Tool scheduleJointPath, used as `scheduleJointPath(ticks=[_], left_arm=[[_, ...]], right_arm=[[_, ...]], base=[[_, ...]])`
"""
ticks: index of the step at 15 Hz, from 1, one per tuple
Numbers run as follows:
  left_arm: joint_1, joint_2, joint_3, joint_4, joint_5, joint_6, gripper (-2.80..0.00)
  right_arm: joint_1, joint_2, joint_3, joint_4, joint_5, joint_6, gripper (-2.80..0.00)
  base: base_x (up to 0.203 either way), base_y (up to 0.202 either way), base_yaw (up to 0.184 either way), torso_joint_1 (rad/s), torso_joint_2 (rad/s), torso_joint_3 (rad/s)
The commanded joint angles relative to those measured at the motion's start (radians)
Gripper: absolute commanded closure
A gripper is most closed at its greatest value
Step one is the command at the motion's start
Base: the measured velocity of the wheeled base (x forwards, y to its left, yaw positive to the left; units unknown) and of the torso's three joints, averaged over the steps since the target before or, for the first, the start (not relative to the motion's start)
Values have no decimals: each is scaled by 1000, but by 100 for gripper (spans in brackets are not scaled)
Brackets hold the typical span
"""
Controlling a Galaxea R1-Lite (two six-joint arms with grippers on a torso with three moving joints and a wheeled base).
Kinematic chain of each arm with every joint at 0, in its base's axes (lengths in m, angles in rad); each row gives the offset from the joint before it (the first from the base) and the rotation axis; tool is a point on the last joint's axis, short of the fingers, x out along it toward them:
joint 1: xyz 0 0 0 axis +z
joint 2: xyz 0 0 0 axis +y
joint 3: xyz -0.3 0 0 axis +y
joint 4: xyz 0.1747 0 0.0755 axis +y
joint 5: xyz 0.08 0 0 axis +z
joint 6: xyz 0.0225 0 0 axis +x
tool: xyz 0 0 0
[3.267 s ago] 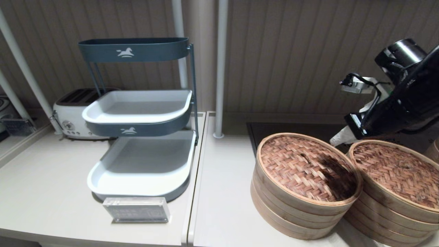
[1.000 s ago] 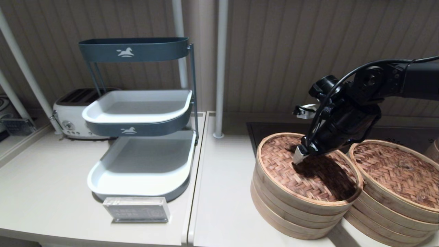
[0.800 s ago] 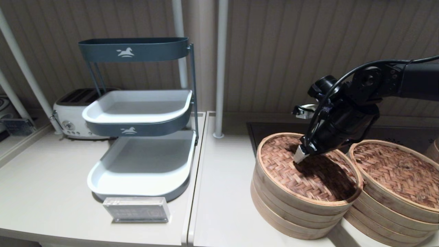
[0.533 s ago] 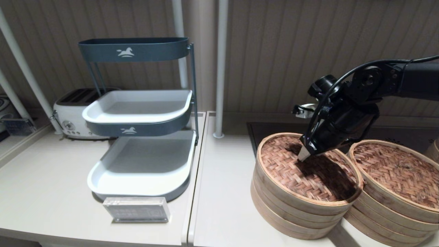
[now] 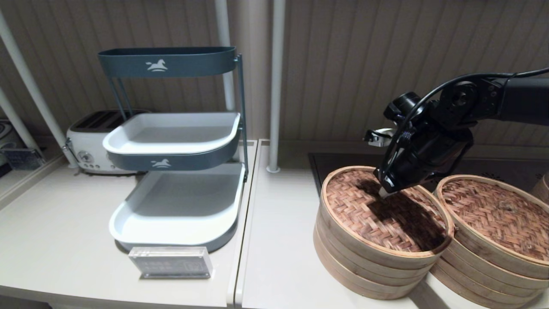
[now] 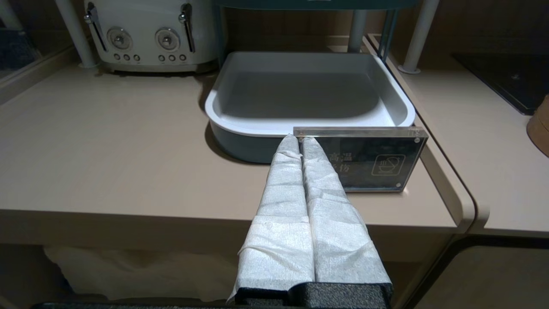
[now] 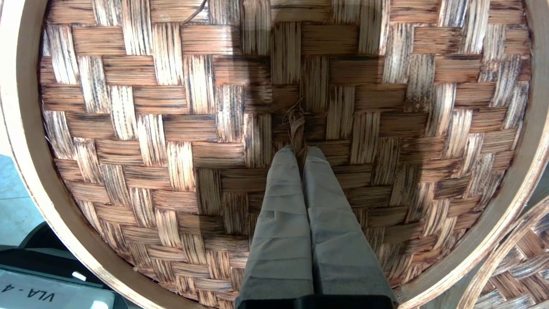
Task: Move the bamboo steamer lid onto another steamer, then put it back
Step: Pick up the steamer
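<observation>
Here, right tool (image 5: 383, 193) pinched on centre loop (image 7: 296, 124) of bamboo steamer lid (image 5: 381, 210); left tool (image 6: 300, 141) closed, empty

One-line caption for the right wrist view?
Right gripper shut on the small loop at the centre of the bamboo steamer lid.

Beige counter (image 5: 64, 240): toaster (image 5: 92, 141), tiered tray rack (image 5: 176, 201), acrylic sign (image 5: 170, 262), two bamboo steamer stacks (image 5: 369, 257).

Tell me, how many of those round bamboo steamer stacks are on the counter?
2 for sure: one stack under the right hand, and another steamer touching it, toward the robot's right. A pale curved edge farther right might be a third; it's mostly out of view.
</observation>
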Motion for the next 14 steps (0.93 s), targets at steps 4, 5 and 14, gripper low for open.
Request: scheduleJointPath(ticks=[4,5,14], left_arm=[[0,-3,28,0,1,1,0],[0,-2,28,0,1,1,0],[0,-2,28,0,0,0,0]], right_arm=[[0,-17,-60,7,-5,-1,0],[-2,-22,-62,6,-5,-1,0],[3,-34,-65,10,-42,-2,0]], base=[[0,0,0,0,0,0],[0,0,0,0,0,0],[0,0,0,0,0,0]])
